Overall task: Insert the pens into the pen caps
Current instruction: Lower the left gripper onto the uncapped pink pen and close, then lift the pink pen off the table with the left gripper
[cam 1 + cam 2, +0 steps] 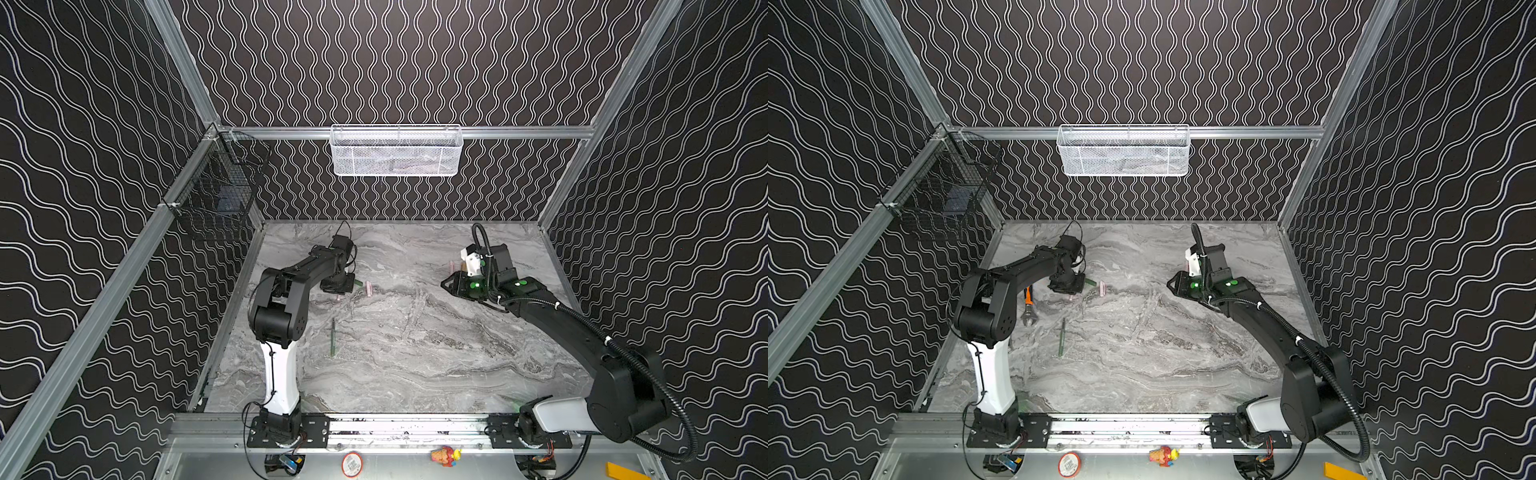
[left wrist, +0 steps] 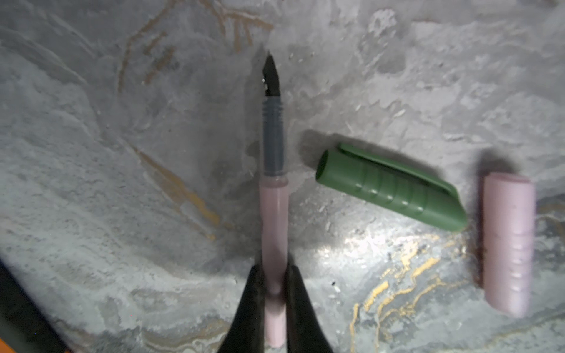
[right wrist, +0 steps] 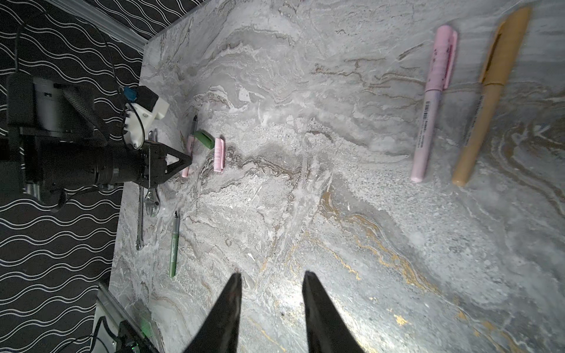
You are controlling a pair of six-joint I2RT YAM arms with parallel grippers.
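My left gripper (image 2: 275,276) is shut on a pale pink pen (image 2: 273,214) lying on the marble table, dark tip pointing away from the jaws. Beside it lie a dark green cap (image 2: 391,186) and a pale pink cap (image 2: 507,241). In both top views a dark green pen (image 1: 333,337) lies uncapped nearer the front. My right gripper (image 3: 272,278) stands open over bare table with nothing between its fingers. A pink pen (image 3: 431,104) and a tan pen (image 3: 486,94) lie side by side in the right wrist view, each with its cap on.
An orange-handled silver wrench (image 1: 1028,307) lies under the left arm, near the table's left edge. A white mesh basket (image 1: 396,151) hangs on the back wall and a black wire basket (image 1: 216,187) on the left wall.
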